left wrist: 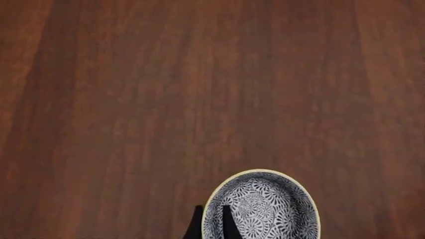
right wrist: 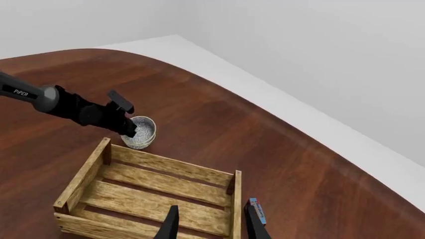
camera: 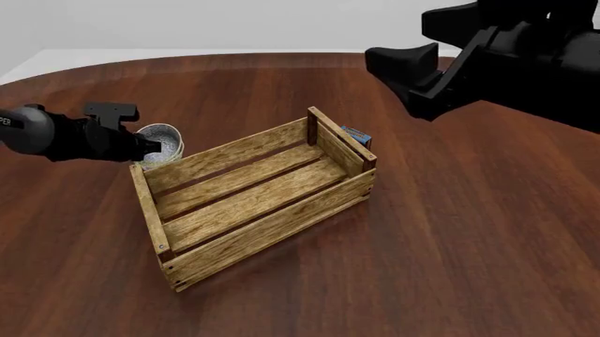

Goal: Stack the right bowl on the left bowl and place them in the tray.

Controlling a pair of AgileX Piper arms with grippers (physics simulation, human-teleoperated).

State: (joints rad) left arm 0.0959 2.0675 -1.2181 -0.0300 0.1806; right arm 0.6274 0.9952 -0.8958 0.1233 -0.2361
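Note:
My left gripper (camera: 148,144) is shut on the rim of a patterned bowl (camera: 164,142), with one finger (left wrist: 229,225) inside and one outside. In the left wrist view the bowl (left wrist: 265,204) shows its blue-grey lacy inside. It is just outside the far left corner of the wooden tray (camera: 253,200). Bowls show at this one spot only (right wrist: 141,132). I cannot tell whether two are nested or which bowl it is. The tray (right wrist: 153,199) has nothing in it. My right gripper (right wrist: 212,226) is open and empty, high above the tray's far right end (camera: 405,78).
A small blue box (camera: 356,134) lies against the outside of the tray's far right end; it also shows in the right wrist view (right wrist: 258,211). The round brown table (camera: 468,232) ends at a curved far edge.

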